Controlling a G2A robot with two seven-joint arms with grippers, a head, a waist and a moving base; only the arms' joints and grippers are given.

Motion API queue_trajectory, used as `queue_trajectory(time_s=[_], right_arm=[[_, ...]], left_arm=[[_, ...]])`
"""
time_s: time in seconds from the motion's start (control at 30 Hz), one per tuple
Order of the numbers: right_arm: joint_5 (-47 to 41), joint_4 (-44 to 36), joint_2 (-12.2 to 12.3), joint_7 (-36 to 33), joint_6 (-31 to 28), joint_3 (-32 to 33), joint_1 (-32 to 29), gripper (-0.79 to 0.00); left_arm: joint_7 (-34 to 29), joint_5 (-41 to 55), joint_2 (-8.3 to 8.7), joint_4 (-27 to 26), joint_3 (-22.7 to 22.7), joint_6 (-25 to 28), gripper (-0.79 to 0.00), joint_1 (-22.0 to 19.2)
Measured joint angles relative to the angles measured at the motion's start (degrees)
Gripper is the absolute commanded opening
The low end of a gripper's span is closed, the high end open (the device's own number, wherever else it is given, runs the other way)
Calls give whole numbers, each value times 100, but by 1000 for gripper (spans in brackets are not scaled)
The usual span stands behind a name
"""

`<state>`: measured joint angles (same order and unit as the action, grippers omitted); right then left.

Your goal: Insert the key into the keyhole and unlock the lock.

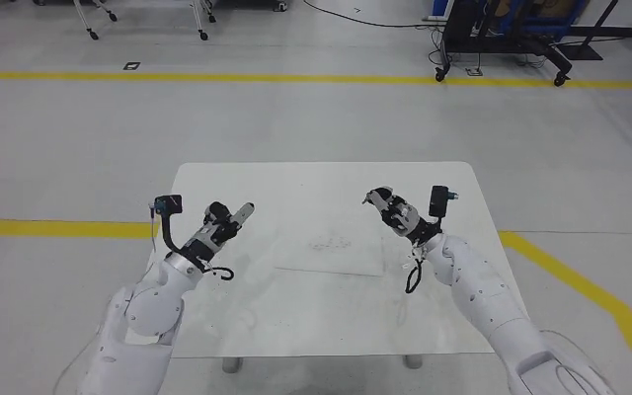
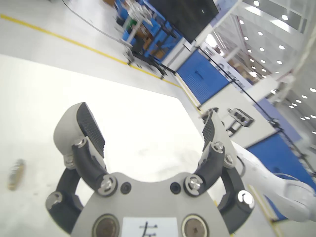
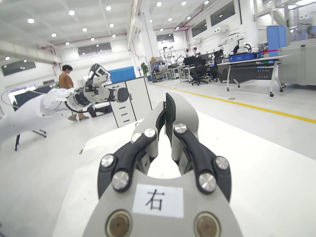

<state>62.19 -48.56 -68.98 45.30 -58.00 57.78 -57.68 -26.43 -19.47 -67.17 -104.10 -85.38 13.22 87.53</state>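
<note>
Lock (image 2: 16,173) on table (image 2: 49,87), outside spread left fingers (image 2: 91,129)

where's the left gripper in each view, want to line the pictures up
Top view: the left gripper is over the left part of the table, fingers open.
Left wrist view: close up in the foreground, fingers spread above the table.
Right wrist view: farther off across the table.
Shared landmark: the white table.

Lbl "右" on right gripper (image 3: 165,107) base; "左", btm cut off, on left gripper (image 2: 147,111).
</note>
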Motion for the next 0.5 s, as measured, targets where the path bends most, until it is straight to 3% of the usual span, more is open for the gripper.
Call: queue_trajectory(time_s=[0.07, 0.2, 0.3, 0.5], right_arm=[[59, -1, -1, -1, 0, -5, 3, -785], [70, -1, -2, 1, 0, -7, 4, -785], [15, -39, -12, -46, 17, -21, -28, -785], [-1892, -205, -285, -1295, -1, -668, -112, -785]], left_arm=[[-253, -65, 0, 0, -3, -5, 0, 22], [108, -166, 0, -3, -7, -1, 0, 36], [-56, 90, -18, 110, 90, -69, 0, 116], [-843, 1891, -47, -95, 374, -45, 0, 107]])
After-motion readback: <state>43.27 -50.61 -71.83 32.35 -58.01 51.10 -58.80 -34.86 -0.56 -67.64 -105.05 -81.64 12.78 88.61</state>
